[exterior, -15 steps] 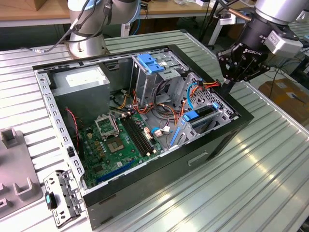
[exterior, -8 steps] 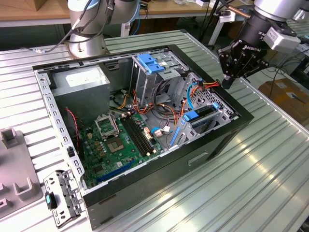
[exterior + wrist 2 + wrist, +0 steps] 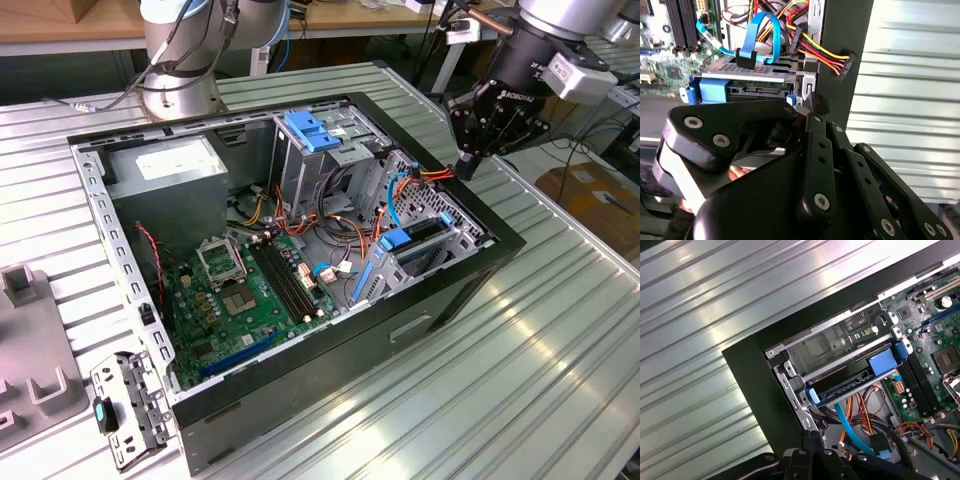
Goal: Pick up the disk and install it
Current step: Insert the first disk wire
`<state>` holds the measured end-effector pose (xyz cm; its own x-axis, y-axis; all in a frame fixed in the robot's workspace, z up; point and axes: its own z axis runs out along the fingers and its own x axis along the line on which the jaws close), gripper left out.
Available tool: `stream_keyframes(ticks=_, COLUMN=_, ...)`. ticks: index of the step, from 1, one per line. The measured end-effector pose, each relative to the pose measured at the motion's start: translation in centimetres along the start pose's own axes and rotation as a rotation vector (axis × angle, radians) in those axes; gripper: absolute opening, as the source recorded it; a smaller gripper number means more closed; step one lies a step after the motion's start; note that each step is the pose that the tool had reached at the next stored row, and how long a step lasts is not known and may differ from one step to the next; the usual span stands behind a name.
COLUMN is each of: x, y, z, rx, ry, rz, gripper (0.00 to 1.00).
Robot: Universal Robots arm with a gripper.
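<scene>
The tool (image 3: 466, 170), fingers pressed together and empty, hung over the right-hand edge of the computer case (image 3: 450, 290). The disk (image 3: 405, 240) sat in the case's drive cage, near the case's right corner.

The table (image 3: 560, 330), at the exterior view's right, is ribbed bare metal with a bright sheen. The case (image 3: 330, 375) is matt black. The disk (image 3: 405, 240) has smooth blue plastic rails. The gripper (image 3: 467, 168) is matt black with shiny metal screws. The board (image 3: 230, 310) is glossy green.
</scene>
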<state>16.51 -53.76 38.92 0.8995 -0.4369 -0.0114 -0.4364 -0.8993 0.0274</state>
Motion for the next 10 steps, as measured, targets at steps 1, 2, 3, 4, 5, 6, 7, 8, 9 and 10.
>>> stream_keyframes(ticks=1, x=0.0, y=0.0, z=0.01, rx=-0.0002, ry=0.0004, rz=-0.016, gripper=0.11)
stream_keyframes(ticks=2, x=0.0, y=0.0, z=0.02, rx=-0.0004, ry=0.0008, rz=-0.034, gripper=0.11)
stream_keyframes(ticks=3, x=0.02, y=-0.05, z=0.05, rx=-0.0011, ry=0.0011, rz=-0.064, gripper=0.11)
stream_keyframes(ticks=4, x=0.05, y=-0.1, z=0.07, rx=-0.0013, ry=0.0012, rz=-0.077, gripper=0.11)
stream_keyframes(ticks=5, x=0.07, y=-0.14, z=0.08, rx=-0.0015, ry=0.0012, rz=-0.085, gripper=0.11)
stream_keyframes(ticks=6, x=0.12, y=-0.28, z=0.09, rx=-0.0019, ry=0.0014, rz=-0.092, gripper=0.11)
stream_keyframes(ticks=7, x=0.16, y=-0.41, z=0.11, rx=-0.0018, ry=0.0015, rz=-0.094, gripper=0.11)
stream_keyframes(ticks=8, x=0.2, y=-0.54, z=0.14, rx=-0.0017, ry=0.0015, rz=-0.097, gripper=0.11)
stream_keyframes(ticks=9, x=0.21, y=-0.68, z=0.14, rx=-0.0018, ry=0.0016, rz=-0.099, gripper=0.11)
stream_keyframes(ticks=10, x=0.23, y=-0.84, z=0.15, rx=-0.0017, ry=0.0017, rz=-0.101, gripper=0.11)
